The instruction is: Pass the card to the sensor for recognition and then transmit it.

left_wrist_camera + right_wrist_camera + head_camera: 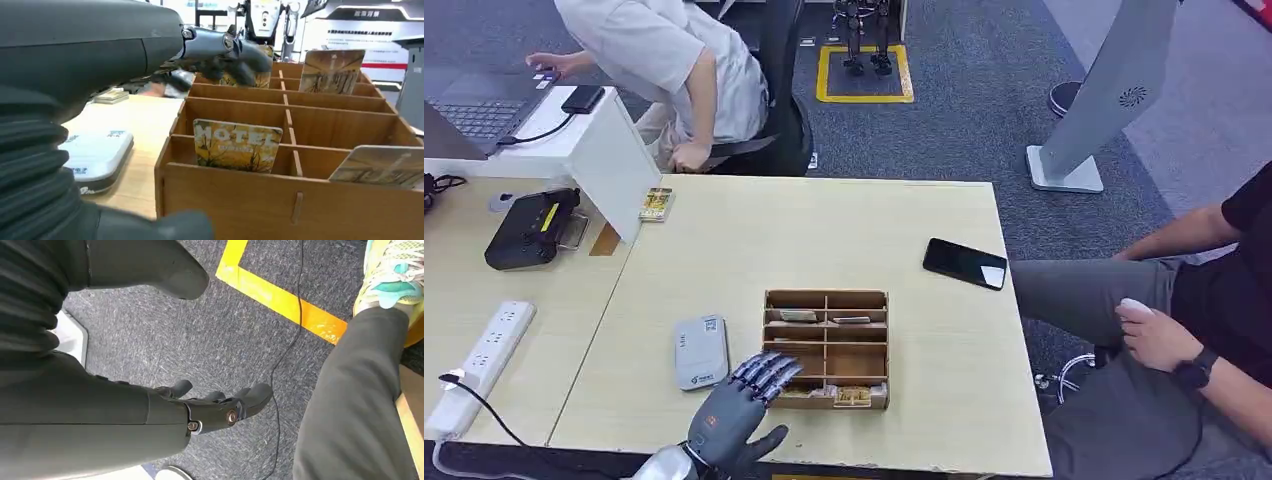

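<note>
A wooden card box (827, 348) with several compartments stands near the table's front edge. Cards lean in it: a yellow "MOTEL" card (237, 145) in a near slot, one (854, 397) in the front row, others further back (332, 70). The white and grey card sensor (700, 351) lies flat just left of the box. My left hand (742, 404) hovers at the box's front left corner, holding nothing, its fingers (225, 50) stretched out over the left compartments. My right hand (220, 407) hangs beside my body above the carpet, fingers loosely spread around nothing.
A black phone (965, 263) lies right of the box. A power strip (484, 350), a black device (529, 228) and a loose card (656, 204) sit to the left. One person (1184, 330) sits at the table's right side, another (674, 70) behind it.
</note>
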